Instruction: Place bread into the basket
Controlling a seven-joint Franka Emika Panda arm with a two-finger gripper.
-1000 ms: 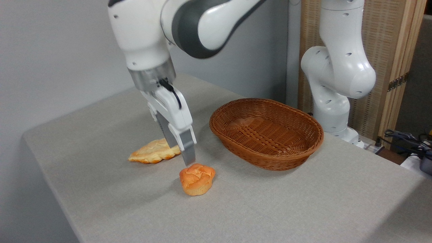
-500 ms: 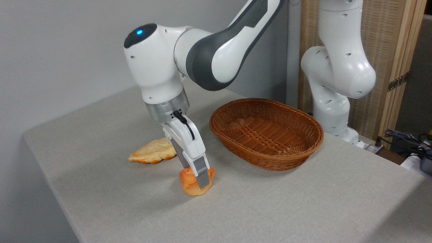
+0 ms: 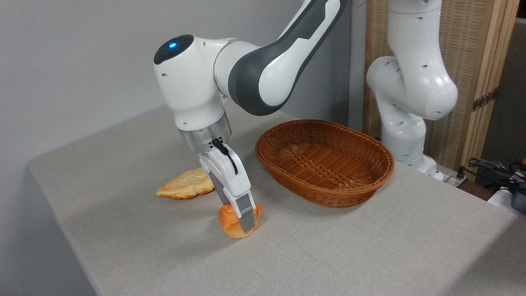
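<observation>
Deep orange bread (image 3: 230,222), reddish-brown woven basket (image 3: 324,162), pale golden flat bread (image 3: 185,186), grey table (image 3: 328,255), white-grey pincer (image 3: 243,220).

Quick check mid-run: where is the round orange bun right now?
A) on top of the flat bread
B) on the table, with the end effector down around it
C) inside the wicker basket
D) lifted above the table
B: the bun sits on the table, the end effector lowered over it; the basket holds nothing.
</observation>
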